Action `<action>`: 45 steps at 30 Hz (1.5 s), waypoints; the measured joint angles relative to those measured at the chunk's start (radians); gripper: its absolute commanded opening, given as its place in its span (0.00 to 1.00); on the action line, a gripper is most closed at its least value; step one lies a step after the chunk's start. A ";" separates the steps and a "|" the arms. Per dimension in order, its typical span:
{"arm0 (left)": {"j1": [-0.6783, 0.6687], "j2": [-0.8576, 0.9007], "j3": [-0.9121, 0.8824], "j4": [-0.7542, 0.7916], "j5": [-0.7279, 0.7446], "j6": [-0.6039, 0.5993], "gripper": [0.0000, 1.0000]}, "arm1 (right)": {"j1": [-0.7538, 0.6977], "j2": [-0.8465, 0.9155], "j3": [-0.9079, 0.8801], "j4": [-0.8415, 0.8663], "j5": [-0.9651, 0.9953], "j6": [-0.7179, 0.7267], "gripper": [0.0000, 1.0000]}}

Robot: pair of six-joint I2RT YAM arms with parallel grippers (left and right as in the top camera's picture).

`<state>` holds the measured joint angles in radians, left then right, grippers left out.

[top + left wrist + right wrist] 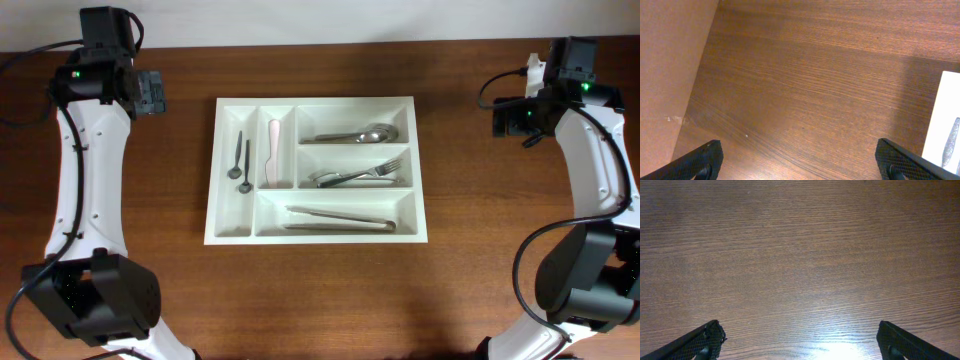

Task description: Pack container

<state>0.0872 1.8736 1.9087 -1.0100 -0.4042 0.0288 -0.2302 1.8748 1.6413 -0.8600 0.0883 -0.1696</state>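
Overhead: container [230,215] sat mid-table, cutlery [360,134] in every compartment, no loose pieces visible beside it. Left gripper [800,156] and right gripper [799,336] were well apart from it, jaws wide apart, empty. Packing looked done; any further move should avoid nudging the container.

One tray [315,238], two small spoons [245,185], one knife [272,155]

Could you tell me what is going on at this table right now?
Nothing is being handled at this moment. The white cutlery tray sits mid-table with something in all five compartments: small dark spoons, a pale knife, larger spoons, forks and long metal pieces. The left gripper and right gripper are both open, holding nothing, over the table on either side of the tray.
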 measured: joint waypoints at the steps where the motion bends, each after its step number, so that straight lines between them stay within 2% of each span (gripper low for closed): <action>1: 0.000 0.000 0.000 0.000 0.000 0.000 0.99 | 0.000 0.000 0.000 0.000 0.000 0.000 0.99; 6: 0.000 0.000 0.000 -0.004 0.008 0.000 0.99 | 0.000 0.000 0.000 0.000 0.000 0.000 0.99; 12: 0.007 -0.027 0.000 0.004 0.121 -0.002 0.99 | 0.000 0.000 0.000 0.000 0.000 0.000 0.99; 19: 0.013 -0.249 -0.098 0.202 0.227 -0.008 0.99 | 0.000 0.000 0.000 0.000 0.000 0.000 0.99; 24: 0.003 -0.524 -0.400 0.461 0.245 -0.011 0.99 | 0.000 0.000 0.000 0.000 -0.001 0.000 0.99; 27: -0.014 -0.715 -0.687 0.645 0.248 -0.011 0.99 | 0.000 0.000 0.000 0.001 0.000 0.000 0.99; 32: -0.066 -1.014 -1.122 0.846 0.248 -0.011 0.99 | 0.000 0.000 0.001 0.002 0.000 0.000 0.99; 37: -0.092 -1.282 -1.396 0.929 0.248 -0.011 0.99 | 0.000 0.000 0.001 0.000 0.000 0.000 0.99; 45: -0.101 -1.529 -1.591 0.917 0.252 -0.011 0.99 | 0.000 0.000 0.001 0.000 0.000 0.000 0.99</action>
<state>-0.0143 0.3447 0.3180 -0.0933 -0.1524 0.0174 -0.2302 1.8751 1.6421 -0.8604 0.0883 -0.1692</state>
